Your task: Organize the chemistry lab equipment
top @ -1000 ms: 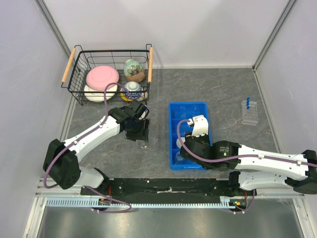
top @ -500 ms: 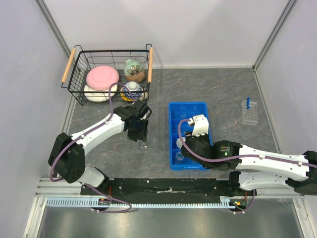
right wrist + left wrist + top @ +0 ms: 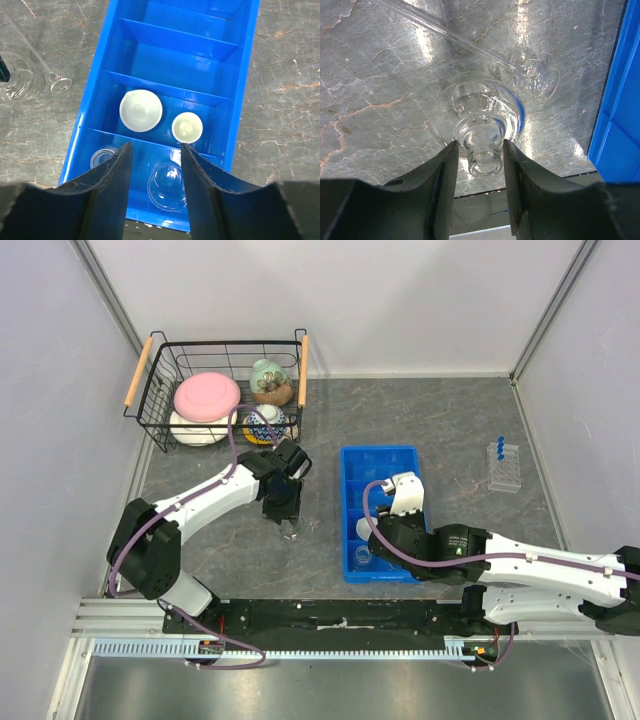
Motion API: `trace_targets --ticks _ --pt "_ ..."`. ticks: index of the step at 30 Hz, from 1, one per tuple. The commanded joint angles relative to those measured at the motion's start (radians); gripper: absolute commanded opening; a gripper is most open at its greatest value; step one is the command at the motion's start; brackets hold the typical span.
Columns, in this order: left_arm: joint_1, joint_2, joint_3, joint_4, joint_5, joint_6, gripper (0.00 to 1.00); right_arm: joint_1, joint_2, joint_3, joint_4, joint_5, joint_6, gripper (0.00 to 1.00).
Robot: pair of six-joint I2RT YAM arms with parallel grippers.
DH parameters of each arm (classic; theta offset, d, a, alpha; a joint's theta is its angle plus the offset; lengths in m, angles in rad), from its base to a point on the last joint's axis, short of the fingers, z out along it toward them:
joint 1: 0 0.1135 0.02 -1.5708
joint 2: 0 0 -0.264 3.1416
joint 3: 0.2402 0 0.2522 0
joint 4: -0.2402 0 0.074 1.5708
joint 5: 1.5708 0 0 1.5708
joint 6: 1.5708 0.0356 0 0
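Gray marbled table [image 3: 450, 430], white walls. Basket [image 3: 160, 350] of crockery sits far left, tube rack [image 3: 505, 468] far right, blue tray [image 3: 380, 475] in the middle. Left gripper [image 3: 479, 150] is closing around the neck of a flask [image 3: 480, 107] standing on the table just left of the tray. A glass rod [image 3: 445, 32] lies beside it. Right gripper [image 3: 156, 150] hovers over the tray's near end, fingers apart and holding nothing. Two white dishes [image 3: 141, 110] share one compartment. A second flask [image 3: 167, 187] sits in the nearest compartment.

The flask [image 3: 477, 115] stands left of the tray [image 3: 165, 60] holding two dishes [image 3: 141, 110].
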Motion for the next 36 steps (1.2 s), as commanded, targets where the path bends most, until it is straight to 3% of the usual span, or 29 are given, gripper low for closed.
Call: trace_targets --ticks 1,13,26,36 --pt "-0.01 0.007 0.039 0.021 -0.022 -0.006 0.46 -0.004 -0.024 -0.012 0.013 0.003 0.002 0.5" --pt "-0.013 -0.021 0.044 -0.015 -0.046 0.003 0.02 -0.006 -0.03 -0.024 0.019 -0.005 0.006 0.46" --pt "-0.035 -0.134 0.236 -0.252 -0.183 0.052 0.02 -0.007 -0.007 -0.009 0.029 -0.014 0.0 0.46" --pt "-0.142 -0.018 0.511 -0.307 -0.151 0.094 0.02 -0.089 -0.035 0.032 0.025 -0.011 -0.053 0.47"
